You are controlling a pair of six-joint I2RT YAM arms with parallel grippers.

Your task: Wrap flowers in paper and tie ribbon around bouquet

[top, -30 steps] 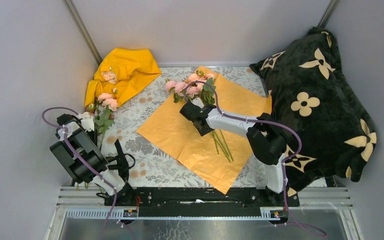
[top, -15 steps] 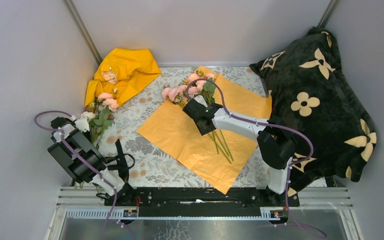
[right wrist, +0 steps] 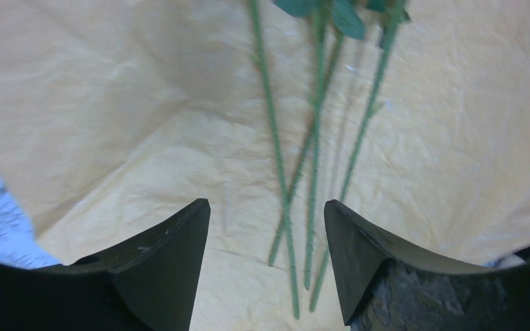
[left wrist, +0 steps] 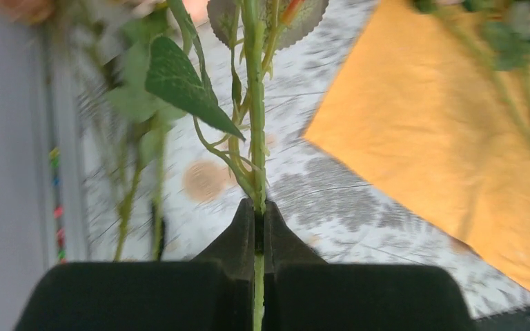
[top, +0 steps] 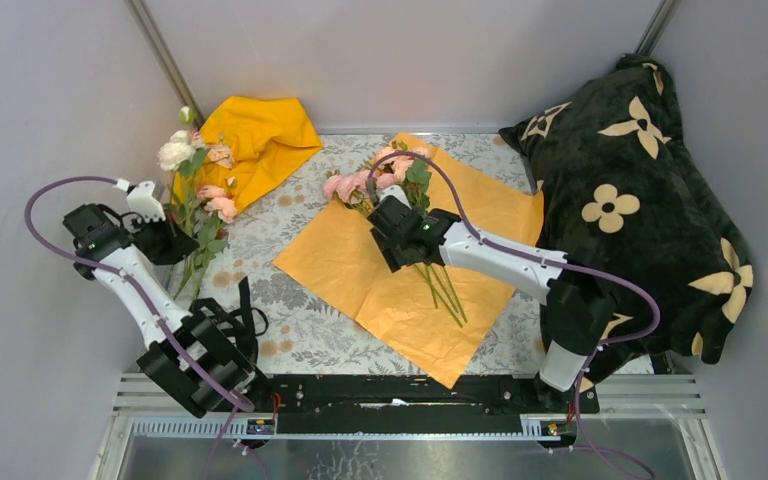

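The left gripper (left wrist: 259,215) has its two black fingers pressed together on the thin green stem of a single flower (top: 174,153), gripping it low down. Above the fingers the stem carries green leaves and ends in a pale cream-pink bloom close to the left wall. A few loose roses (top: 215,200) lie just beside it on the patterned tablecloth (top: 290,335), next to a crumpled yellow cloth (top: 255,135). The right gripper (right wrist: 266,205) has its fingers spread apart and holds nothing. It hangs over the paper (top: 360,270), a creased orange sheet lying flat in the middle of the table. The flowers (top: 360,183) lie on that sheet, with their pink heads at its far corner. Their long stems run back towards the arms and end between the open fingertips. The ribbon (top: 243,305), narrow and black, lies looped on the tablecloth near the left arm's base, apart from the paper. A black pillow with cream flower shapes (top: 640,200) sits against the right wall.
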